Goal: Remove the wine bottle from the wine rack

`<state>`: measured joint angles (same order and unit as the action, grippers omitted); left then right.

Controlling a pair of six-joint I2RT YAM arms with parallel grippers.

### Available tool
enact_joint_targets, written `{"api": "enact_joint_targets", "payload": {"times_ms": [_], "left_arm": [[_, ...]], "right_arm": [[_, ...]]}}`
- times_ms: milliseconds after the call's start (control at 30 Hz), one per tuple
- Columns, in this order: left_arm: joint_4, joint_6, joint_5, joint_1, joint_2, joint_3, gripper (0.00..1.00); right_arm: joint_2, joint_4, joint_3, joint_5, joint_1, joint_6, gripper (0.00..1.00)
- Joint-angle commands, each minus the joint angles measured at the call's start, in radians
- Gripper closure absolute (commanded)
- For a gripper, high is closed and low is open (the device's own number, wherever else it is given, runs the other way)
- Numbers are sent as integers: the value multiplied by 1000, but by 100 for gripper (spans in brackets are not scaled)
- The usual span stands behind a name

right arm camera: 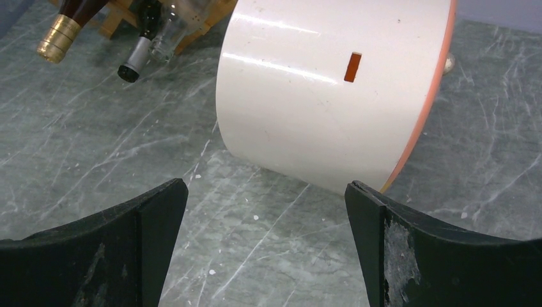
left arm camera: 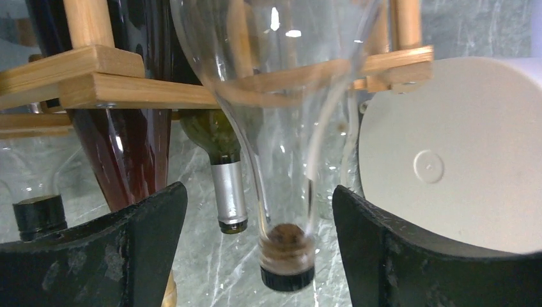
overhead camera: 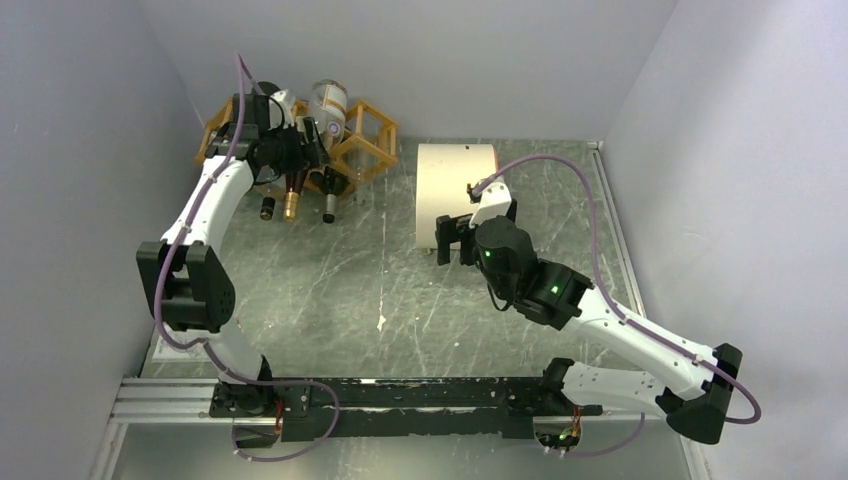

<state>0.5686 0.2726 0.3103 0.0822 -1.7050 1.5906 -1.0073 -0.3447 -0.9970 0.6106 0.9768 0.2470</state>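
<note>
The wine rack (overhead camera: 368, 133), a lattice of honey-brown wooden bars (left arm camera: 121, 86), stands at the back left and holds several bottles with their necks sticking out. A clear bottle (left arm camera: 281, 160) with a cork and a black cap hangs out of a cell. My left gripper (overhead camera: 322, 172) is at the rack. In the left wrist view it (left arm camera: 259, 198) is open, its jaws either side of the clear bottle's neck without touching it. My right gripper (overhead camera: 448, 245) is open and empty (right arm camera: 265, 192) above the table, just in front of the cream drum.
The cream cylindrical drum (overhead camera: 455, 195) lies on its side right of the rack, close to the clear bottle (left arm camera: 447, 147). A dark red bottle (left arm camera: 128, 153) with gold foil (right arm camera: 57, 38) and a green bottle with silver foil (left arm camera: 229, 192) sit left of the clear one. Grey walls enclose three sides.
</note>
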Motion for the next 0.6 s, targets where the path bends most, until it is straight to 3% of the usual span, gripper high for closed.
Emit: {"api": "enact_joint_targets", "payload": {"times_ms": [0,133,567], "left_arm": [[-15,-4,29,7,-51,52,14],[-41,12,63,17,-97,77,16],[-69,35,107,33,-141,95,37]], "right_arm": [[24,-16,-11,4,7,11,0],[35,-23,2,10,7,13,0],[42,-22,34,21,7,14,0]]}}
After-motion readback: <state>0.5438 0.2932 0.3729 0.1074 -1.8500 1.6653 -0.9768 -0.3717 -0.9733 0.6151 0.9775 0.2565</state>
